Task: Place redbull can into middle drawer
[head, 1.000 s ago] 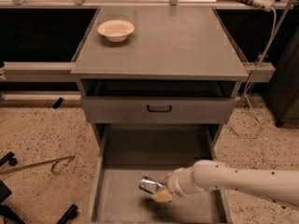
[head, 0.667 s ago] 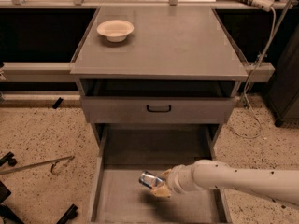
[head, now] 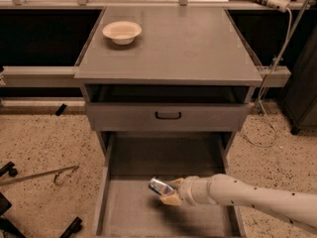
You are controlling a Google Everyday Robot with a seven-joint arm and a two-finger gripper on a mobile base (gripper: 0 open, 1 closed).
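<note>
Danger lies in the release: the gripper (head: 169,194), fingers pinching the redbull can (head: 159,185) low over the floor of the middle drawer (head: 124,214), may drop it tilted, so it rolls toward the drawer's wall.

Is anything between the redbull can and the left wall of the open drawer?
No. In the camera view, only bare drawer floor lies between the redbull can, held by the gripper over the middle drawer, and its left wall.
</note>
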